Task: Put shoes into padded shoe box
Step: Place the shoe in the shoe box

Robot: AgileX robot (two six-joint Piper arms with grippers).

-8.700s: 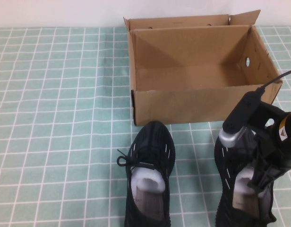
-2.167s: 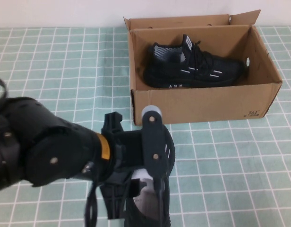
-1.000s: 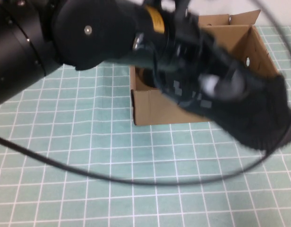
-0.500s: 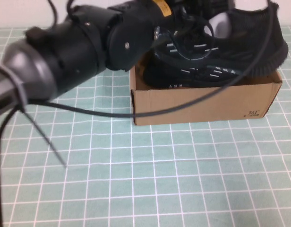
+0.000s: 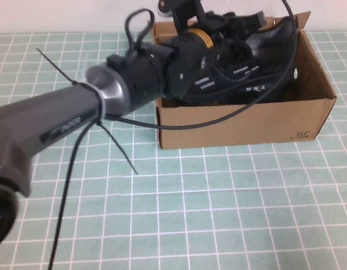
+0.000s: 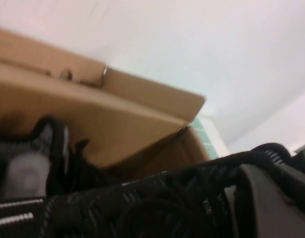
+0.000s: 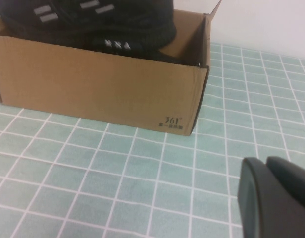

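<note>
Now: left gripper (image 5: 227,39) reaches deep over the padded shoe box (image 5: 247,121), its jaws pinched tight on the second shoe (image 5: 269,36). In the left wrist view the dark knit of that shoe (image 6: 157,208) fills the foreground with one finger (image 6: 271,203) lying against it, so the grip looks to be on the upper, which would keep the sole free to go down first.

Held shoe is tilted, sole rising toward the far right corner of the box, not yet lying flat. Judged: it is carried at a slant to clear the rear flap and to slot in beside what is already there.

First shoe (image 5: 241,84) lies in the box on its side, white dashes and small lettering facing the near wall. It lies lengthways, which leaves a strip behind it for its partner.

Box flaps stand open and upright, so the mouth is unobstructed. Arm cable (image 5: 230,115) drapes over the near wall; could snag on withdrawal.

Right gripper (image 7: 274,198) sits high over the checked tablecloth (image 5: 218,214) on the right, near the printed corner of the box, fingers pressed together, holding nothing. Parked out of the way, by the look of it.

Step judged: lowering, then release.
</note>
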